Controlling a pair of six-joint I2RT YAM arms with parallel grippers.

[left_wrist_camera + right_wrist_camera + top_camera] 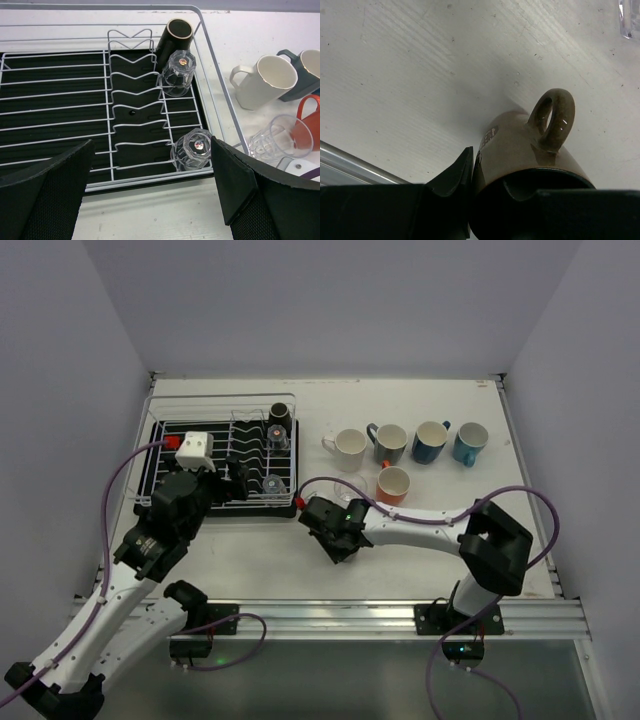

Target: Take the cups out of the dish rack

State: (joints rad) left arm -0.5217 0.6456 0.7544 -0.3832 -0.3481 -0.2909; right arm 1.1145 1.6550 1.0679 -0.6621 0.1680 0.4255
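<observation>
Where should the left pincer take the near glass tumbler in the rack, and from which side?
Probably by its side walls just under the upturned base, coming down from above. The near glass tumbler stands mouth-down in the dish rack, whose rim runs close on its right, so a sideways approach looks blocked. The left pincer stands open.

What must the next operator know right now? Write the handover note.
Left gripper: open, empty, above the dish rack's near edge.
Right gripper: shut on the brown mug, over the table right of the rack.
In the rack: dark cup, far glass tumbler, near glass tumbler.
Out on the table: cream mug, grey mug, dark blue mug, light blue mug, orange mug, clear tumbler.
Left to do: set the brown mug down, then unload those three.
</observation>
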